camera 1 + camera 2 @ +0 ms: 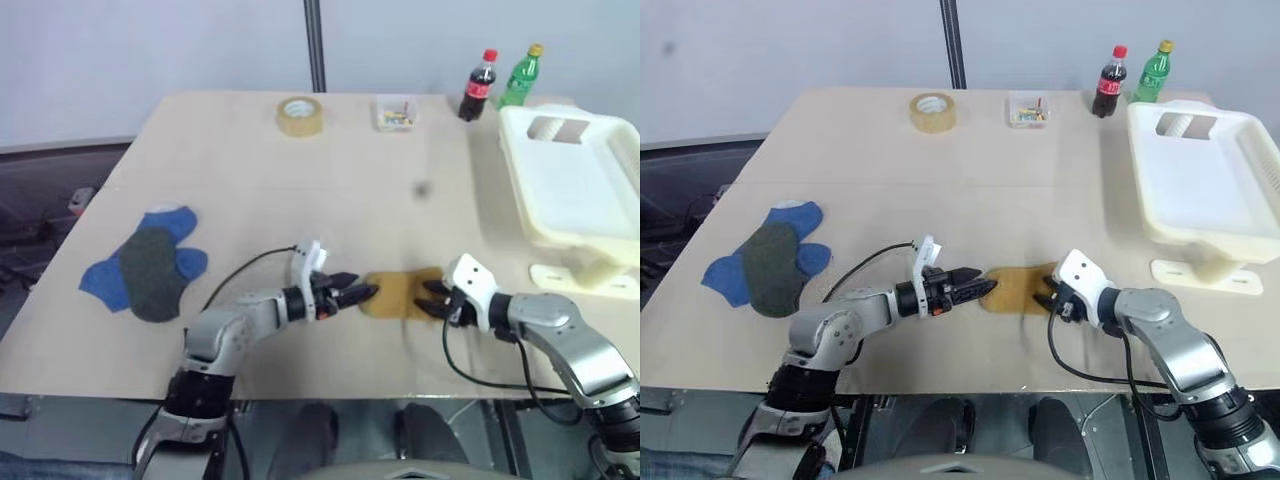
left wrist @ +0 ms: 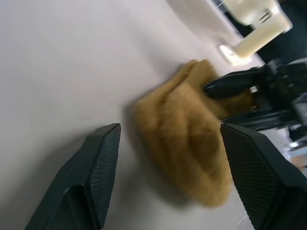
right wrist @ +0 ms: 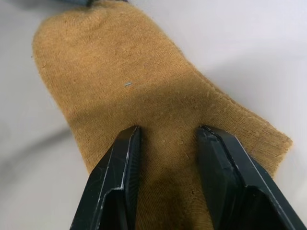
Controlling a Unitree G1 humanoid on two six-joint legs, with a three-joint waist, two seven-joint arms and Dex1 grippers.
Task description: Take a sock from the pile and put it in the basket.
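A mustard-yellow sock (image 1: 400,293) lies flat on the table, near the front edge, between my two grippers. My left gripper (image 1: 365,293) is open at the sock's left end, its fingers (image 2: 103,158) wide apart and clear of the cloth. My right gripper (image 3: 168,129) is at the sock's right end, jaws partly apart and the tips resting on the fabric without pinching it. The pile (image 1: 150,265), a dark grey sock over blue ones, lies at the far left. The cream-white basket (image 1: 517,175) stands at the right rear with nothing in it.
At the table's back stand a roll of tape (image 1: 299,115), a small clear box (image 1: 394,115), a cola bottle (image 1: 478,85) and a green bottle (image 1: 520,75). A flat white piece (image 1: 585,275) lies in front of the basket.
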